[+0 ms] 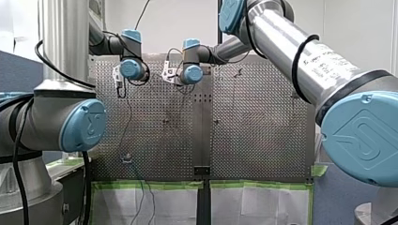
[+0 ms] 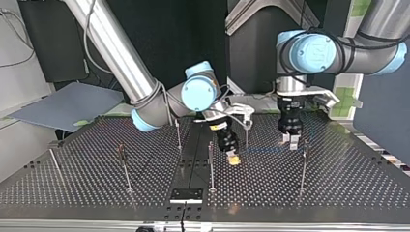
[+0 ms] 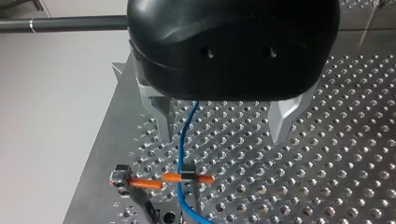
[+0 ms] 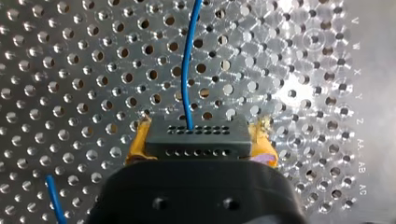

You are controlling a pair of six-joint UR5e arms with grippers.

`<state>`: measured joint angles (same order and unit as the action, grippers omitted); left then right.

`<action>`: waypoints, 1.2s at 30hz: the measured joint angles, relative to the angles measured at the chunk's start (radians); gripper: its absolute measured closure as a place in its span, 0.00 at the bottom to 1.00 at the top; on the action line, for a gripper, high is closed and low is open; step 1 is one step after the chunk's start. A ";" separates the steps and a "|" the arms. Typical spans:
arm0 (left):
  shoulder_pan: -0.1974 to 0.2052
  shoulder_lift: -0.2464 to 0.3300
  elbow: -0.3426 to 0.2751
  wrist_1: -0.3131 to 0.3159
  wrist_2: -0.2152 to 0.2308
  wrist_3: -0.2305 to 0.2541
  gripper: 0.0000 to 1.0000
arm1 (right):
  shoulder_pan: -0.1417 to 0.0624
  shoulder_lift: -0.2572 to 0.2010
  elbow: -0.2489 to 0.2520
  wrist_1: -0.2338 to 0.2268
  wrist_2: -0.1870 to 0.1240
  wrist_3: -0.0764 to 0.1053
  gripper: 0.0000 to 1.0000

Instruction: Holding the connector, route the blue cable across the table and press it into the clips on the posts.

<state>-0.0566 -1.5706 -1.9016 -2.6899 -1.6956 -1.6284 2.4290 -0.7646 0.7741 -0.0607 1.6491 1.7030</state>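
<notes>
The connector [image 4: 196, 135] is pinched in the right jaws; the blue cable [image 3: 182, 140] is led lengthwise between the spread left jaws, reaching a clip [image 3: 188, 177] ahead.

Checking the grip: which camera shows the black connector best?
The right wrist view: the connector sits clamped between my right pincer's yellow pads, the blue cable leaving it. The top view shows only the yellow pads; the front and left wrist views show nothing of it.

The connector [image 4: 196, 135] is half hidden behind my right hand [image 4: 200, 142].
</notes>
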 joint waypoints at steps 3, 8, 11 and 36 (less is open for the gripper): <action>-0.006 -0.004 0.006 0.009 -0.007 0.001 0.00 | -0.003 0.000 0.000 0.000 0.000 0.000 1.00; -0.015 -0.020 0.028 0.015 -0.014 0.003 0.00 | -0.006 0.000 0.000 0.001 0.000 0.000 1.00; -0.020 -0.037 0.051 0.013 -0.020 0.008 0.00 | -0.006 0.001 0.000 0.001 0.000 0.000 1.00; -0.018 -0.122 0.143 0.007 -0.048 0.021 0.32 | -0.012 0.001 0.000 0.001 -0.001 -0.003 1.00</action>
<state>-0.0745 -1.6923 -1.7582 -2.6824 -1.7435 -1.6078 2.4168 -0.7634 0.7743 -0.0600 1.6476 1.7000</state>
